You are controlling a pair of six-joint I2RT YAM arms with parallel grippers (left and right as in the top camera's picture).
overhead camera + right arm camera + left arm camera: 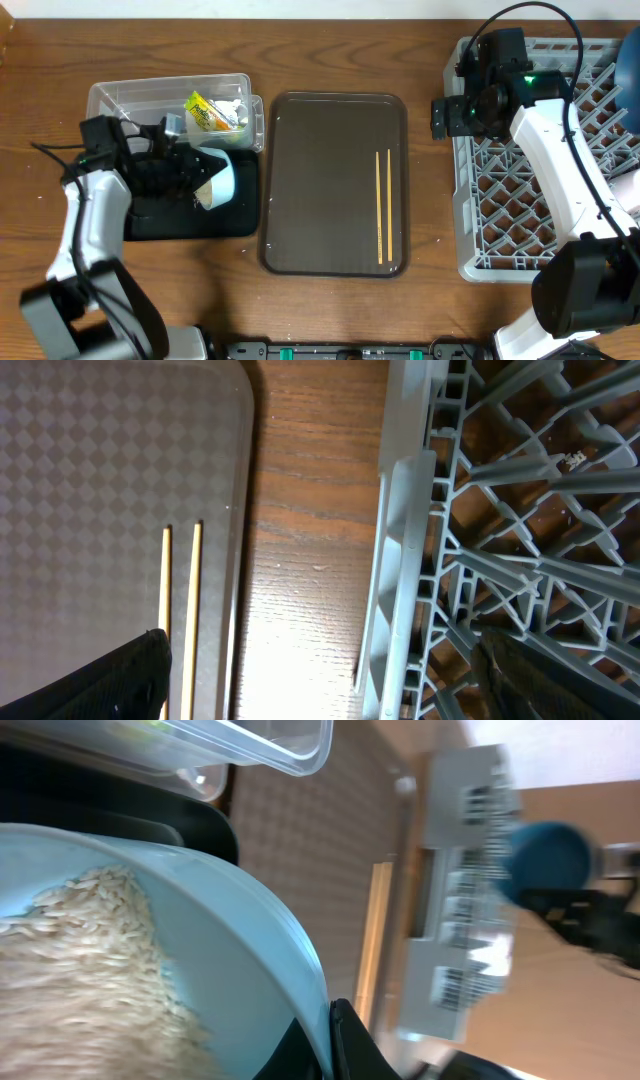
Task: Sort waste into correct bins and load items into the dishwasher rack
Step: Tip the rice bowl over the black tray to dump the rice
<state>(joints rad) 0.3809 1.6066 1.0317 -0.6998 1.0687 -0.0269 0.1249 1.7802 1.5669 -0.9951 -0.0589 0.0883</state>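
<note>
Nearest the robot's side of the counter [330, 50], a brown serving tray [320, 180] lies in the middle. Two wooden chopsticks [383, 205] lie side by side on its right half, parallel, pointing away from the robot.

Left of it, a black tray [230, 222] sits almost against the brown tray's left edge. Above the black tray, the left gripper [200, 178] is pressed together on the rim of the pale blue bowl [222, 180]. The bowl is tipped well onto its side. The left wrist view shows white rice [90, 970] heaped inside, low against the wall. Cannot tell if the bowl touches the tray.

Further back, a clear tub [120, 95] adjoins the black tray's far edge. The yellow-green wrapper [207, 112] with white paper lies in its right end.

At right, the grey lattice rack [500, 200] runs from near to far. The right gripper [447, 115] hangs over the rack's left rim. Its fingers are spread wide with nothing between them; the wrist view shows bare wood and rack edge beneath.

Farthest right, the dark blue dish [550, 860] is at the rack's far corner.
</note>
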